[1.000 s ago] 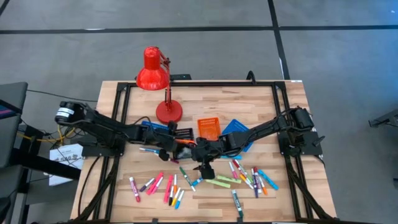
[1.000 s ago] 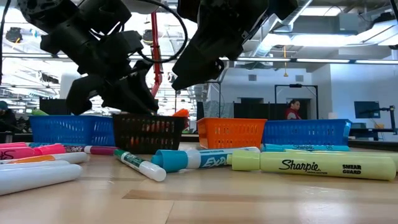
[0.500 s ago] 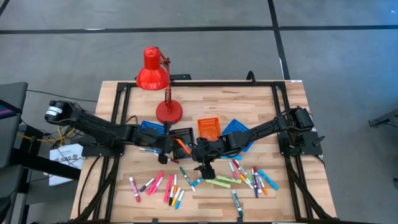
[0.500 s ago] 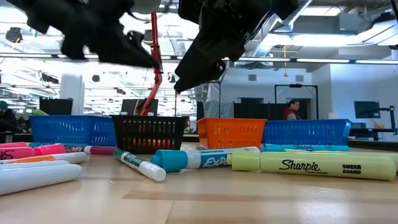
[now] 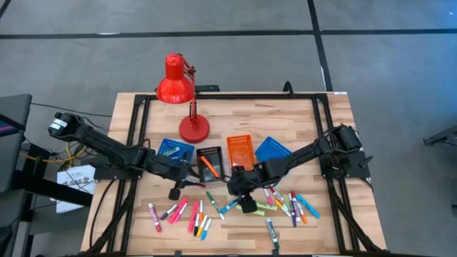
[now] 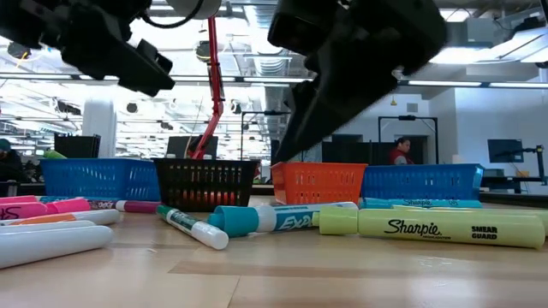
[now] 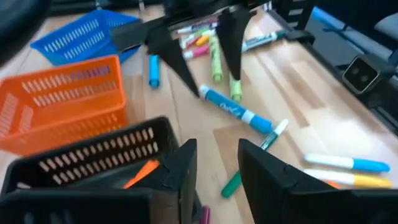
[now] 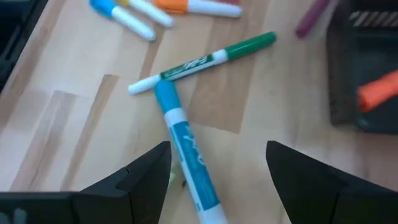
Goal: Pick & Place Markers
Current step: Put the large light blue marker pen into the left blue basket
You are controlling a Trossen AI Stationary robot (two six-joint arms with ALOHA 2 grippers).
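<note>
Several coloured markers (image 5: 235,207) lie flat along the near half of the table. My right gripper (image 5: 246,203) hangs open over a blue marker (image 8: 186,149), one finger on each side of it, touching nothing. A green marker (image 8: 205,59) lies just beyond the blue one's cap. My left gripper (image 5: 175,190) is open and empty, near and left of the black tray (image 5: 209,158). An orange marker (image 7: 140,174) lies inside that tray. In the low view the blue marker (image 6: 274,218) lies beside a yellow highlighter (image 6: 428,227).
A red desk lamp (image 5: 178,89) stands at the far left of the table. An orange tray (image 5: 240,148) and two blue trays (image 5: 173,149) (image 5: 271,149) flank the black one. A person (image 6: 402,151) stands in the room beyond. Bare wood shows along the far edge.
My left gripper has drawn back from the black tray toward the near-left of the table, and the orange marker stays in the tray. My right gripper has moved toward the near edge, over the blue marker.
</note>
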